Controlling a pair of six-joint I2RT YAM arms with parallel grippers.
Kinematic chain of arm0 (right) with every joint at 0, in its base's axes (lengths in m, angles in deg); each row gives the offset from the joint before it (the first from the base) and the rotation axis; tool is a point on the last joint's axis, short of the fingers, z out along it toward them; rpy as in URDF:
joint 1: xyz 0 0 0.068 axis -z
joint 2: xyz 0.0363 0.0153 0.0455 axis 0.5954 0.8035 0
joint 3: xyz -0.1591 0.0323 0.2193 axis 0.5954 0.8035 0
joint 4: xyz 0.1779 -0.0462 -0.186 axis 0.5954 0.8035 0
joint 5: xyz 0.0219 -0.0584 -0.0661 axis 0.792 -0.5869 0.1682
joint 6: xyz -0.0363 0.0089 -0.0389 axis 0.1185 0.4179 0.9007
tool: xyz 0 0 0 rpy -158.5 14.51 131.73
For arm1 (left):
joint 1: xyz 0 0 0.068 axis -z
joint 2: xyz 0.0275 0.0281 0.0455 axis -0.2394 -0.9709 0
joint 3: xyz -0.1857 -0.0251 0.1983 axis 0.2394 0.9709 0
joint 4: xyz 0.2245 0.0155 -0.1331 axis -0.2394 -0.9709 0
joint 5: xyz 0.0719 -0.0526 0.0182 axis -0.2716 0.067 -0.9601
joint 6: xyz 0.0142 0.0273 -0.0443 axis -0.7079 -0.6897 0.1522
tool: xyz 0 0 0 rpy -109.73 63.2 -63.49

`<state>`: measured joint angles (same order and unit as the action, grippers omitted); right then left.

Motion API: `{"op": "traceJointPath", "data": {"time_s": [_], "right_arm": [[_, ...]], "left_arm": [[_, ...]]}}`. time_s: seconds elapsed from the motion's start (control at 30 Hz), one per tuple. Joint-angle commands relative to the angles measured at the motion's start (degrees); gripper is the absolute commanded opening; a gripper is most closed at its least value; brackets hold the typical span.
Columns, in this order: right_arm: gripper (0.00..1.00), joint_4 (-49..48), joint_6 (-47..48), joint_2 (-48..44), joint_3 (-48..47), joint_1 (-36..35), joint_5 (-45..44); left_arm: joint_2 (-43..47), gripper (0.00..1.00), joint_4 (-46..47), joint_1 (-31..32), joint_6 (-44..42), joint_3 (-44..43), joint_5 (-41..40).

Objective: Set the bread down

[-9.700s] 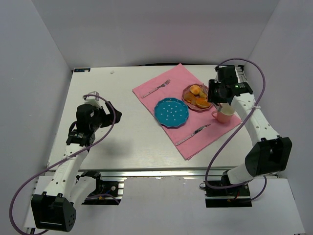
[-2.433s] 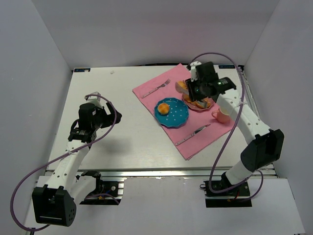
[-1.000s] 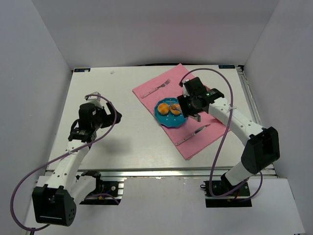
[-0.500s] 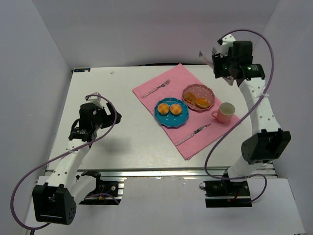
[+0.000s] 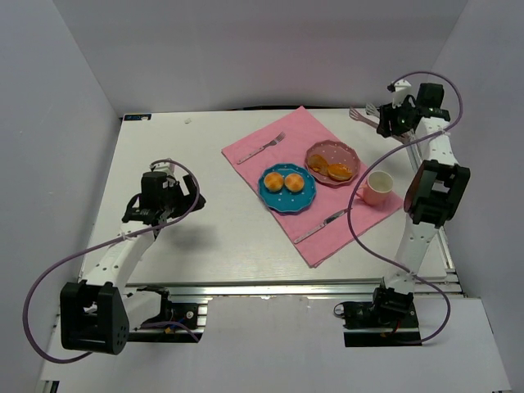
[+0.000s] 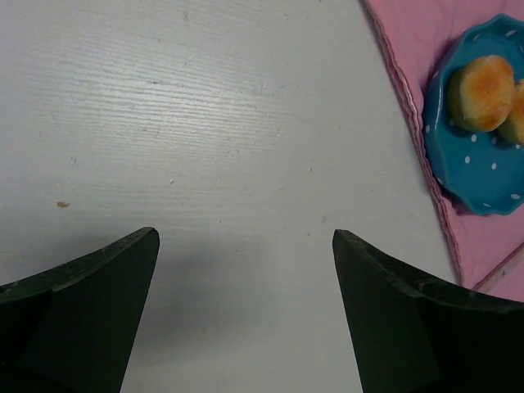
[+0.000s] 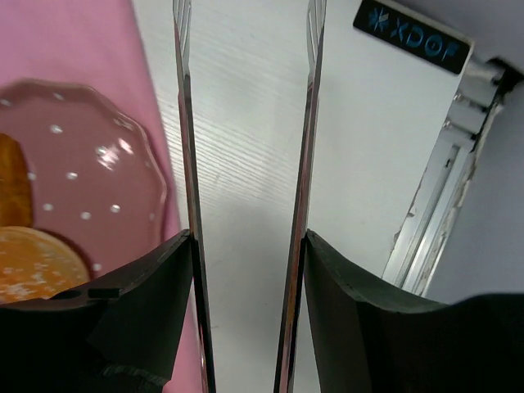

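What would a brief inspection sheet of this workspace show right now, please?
Surface: white table, with a pink cloth on its right half.
Job's things: two buns side by side on the blue plate.
Clutter: pink plate holding orange pastry, mug, fork, knife.
Grippers: left gripper jaws open, empty, over bare table; right gripper jaws part open, holding tongs, near the far right corner.
Cables: a purple cable loops off each arm; snags: nothing seen.
Surroundings: pale walls, metal frame at the near edge.
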<state>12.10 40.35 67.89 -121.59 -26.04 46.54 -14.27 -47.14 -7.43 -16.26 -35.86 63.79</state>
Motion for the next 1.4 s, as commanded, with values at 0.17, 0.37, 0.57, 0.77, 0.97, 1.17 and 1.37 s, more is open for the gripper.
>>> {"op": "traceJointPath", "data": {"time_s": [0.17, 0.37, 0.57, 0.77, 0.97, 1.17, 1.37], "right_arm": [[0.60, -7.0, 1.2, 10.3, -6.6, 1.5, 4.4], [0.60, -11.4, -0.1, 14.5, -4.7, 2.0, 1.1], [0.73, -13.8, -1.9, 16.5, -4.2, 2.4, 0.1], [0.82, -15.4, -2.6, 13.7, -2.1, 2.4, -0.6], [0.89, -16.8, -6.7, 1.2, 2.6, 2.0, -4.2], [0.89, -17.4, -27.1, -21.9, 13.4, 0.7, -4.7], [0.89, -30.3, -42.0, -51.2, 51.1, -1.3, 3.1]], "left_arm": [[-1.8, 0.98, -0.4, 0.2, -0.6, -0.5, 0.6], [-2.7, 0.98, -0.6, 0.2, -0.6, -0.6, -0.3], [-4.4, 0.98, -0.9, 0.2, -0.6, -0.8, -0.4], [-4.9, 0.98, -0.9, 0.3, -0.6, -0.8, -0.4], [-3.4, 0.98, -0.9, 0.4, -0.5, -0.7, -0.2], [2.4, 0.98, -0.4, 0.6, -0.2, -0.8, -1.3], [11.5, 0.98, -1.6, 0.6, -0.1, -0.8, -8.3]]}}
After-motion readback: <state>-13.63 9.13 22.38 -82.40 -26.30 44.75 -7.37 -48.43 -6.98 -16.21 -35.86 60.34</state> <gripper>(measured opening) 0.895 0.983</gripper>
